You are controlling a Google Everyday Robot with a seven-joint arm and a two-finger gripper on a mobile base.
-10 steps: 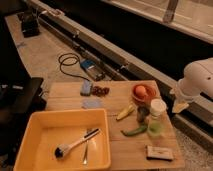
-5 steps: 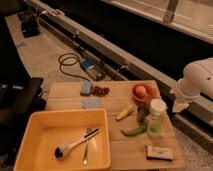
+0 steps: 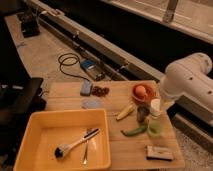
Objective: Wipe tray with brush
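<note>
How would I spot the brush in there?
Away from the gripper at the right of the table, find the big yellow tray at front left. Two things lie in it; the brush is the pale-handled one with a dark round head, unlike the thin metal utensil beside it.

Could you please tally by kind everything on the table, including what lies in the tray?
Tray: 1
Tools in it: 2 (brush, metal utensil)
Containers: 4 (bowl, dark cup, green cup, white container)
Food: 4 (orange fruit, yellow piece, green pod, dark red cluster)
Pads: 2 (blue pad, pale pad)
Packet: 1
Total: 14, plus the end effector above the table's right edge, beside the bowl.
</note>
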